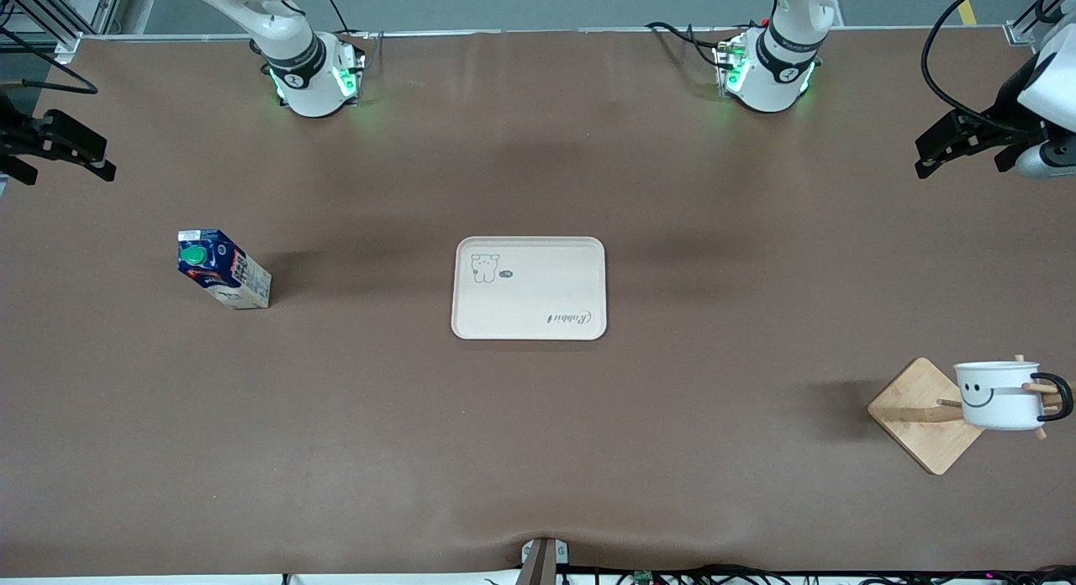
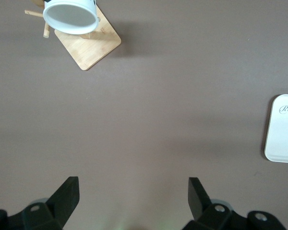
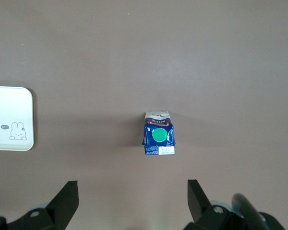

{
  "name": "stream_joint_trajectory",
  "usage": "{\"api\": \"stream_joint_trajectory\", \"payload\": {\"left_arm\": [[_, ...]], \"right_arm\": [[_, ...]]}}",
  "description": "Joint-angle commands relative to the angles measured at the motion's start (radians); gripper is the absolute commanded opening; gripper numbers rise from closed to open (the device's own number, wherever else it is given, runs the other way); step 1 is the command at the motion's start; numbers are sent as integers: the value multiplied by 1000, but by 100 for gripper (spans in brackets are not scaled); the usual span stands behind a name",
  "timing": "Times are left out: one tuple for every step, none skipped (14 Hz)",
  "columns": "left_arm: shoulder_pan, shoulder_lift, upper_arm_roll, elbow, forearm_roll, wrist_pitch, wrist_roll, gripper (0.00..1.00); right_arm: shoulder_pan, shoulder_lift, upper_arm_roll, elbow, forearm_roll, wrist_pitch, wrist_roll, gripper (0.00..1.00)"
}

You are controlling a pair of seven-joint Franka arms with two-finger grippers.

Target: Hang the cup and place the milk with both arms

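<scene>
A matt brown table covering (image 1: 538, 450), faintly rippled like cloth or paper, carries a smooth, satin-finished cream tray (image 1: 530, 329) that looks like plastic. At the tray's nine o'clock stands the milk (image 1: 223, 270), glossy printed carton with a shiny green plastic cap. At four o'clock, the cup (image 1: 1000, 396), smooth glossy white with a black handle, hangs on a pale, unvarnished-looking wooden rack (image 1: 912, 425).

Cup (image 1: 999, 395) on rack (image 1: 925, 413) (tray (image 1: 529, 288) midtable)

Right claw (image 3: 130, 201) open over table, milk (image 3: 158, 134) upright near tray (image 3: 10, 103).
</scene>
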Motion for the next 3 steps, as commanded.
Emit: {"api": "stream_joint_trajectory", "payload": {"left_arm": [[9, 10, -4, 32, -2, -4, 13, 100], [11, 10, -5, 32, -2, -5, 13, 100], [11, 10, -4, 32, -1, -7, 13, 100]], "right_arm": [[-13, 16, 11, 35, -18, -9, 11, 100], [-13, 16, 11, 35, -18, -11, 11, 100], [-13, 16, 11, 35, -18, -11, 11, 100]]}}
